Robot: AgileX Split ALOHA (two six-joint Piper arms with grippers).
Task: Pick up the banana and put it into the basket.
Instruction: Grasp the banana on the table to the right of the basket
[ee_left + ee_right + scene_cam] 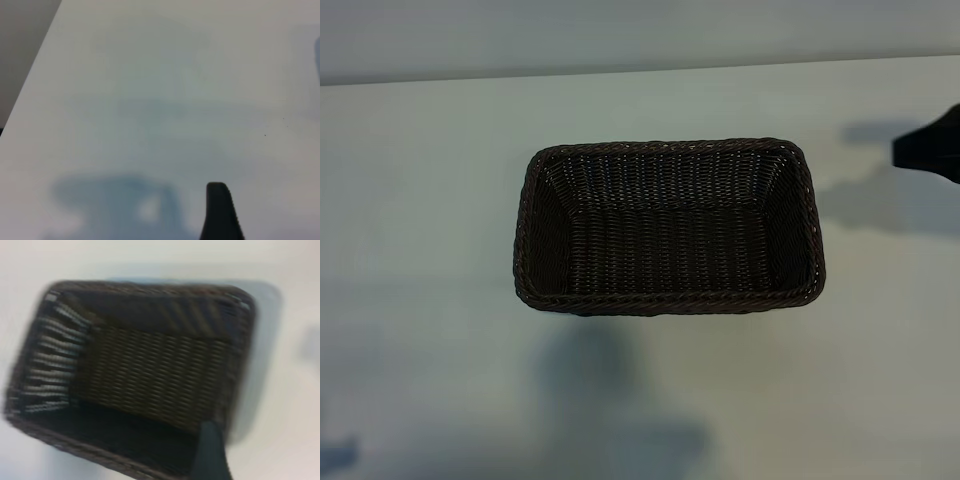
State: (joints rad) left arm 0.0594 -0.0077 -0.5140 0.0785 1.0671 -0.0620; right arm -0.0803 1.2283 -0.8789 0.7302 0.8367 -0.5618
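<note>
Nearest the exterior camera, bare white surface [430,400] carries only soft shadows. Behind it the basket [668,228] sits empty, nothing on its woven floor. No banana shows in any view, so where it lies cannot be told; picking and placing both look left to do. Right claw [932,148] pokes in at the right edge, released, holding nothing. Left claw [222,212] hangs over bare surface, also released and empty. Nothing blocks the basket.

place: lab/test bench | evid: bare white table [420,200], plain wall behind, robot arm [932,145] at edge
</note>
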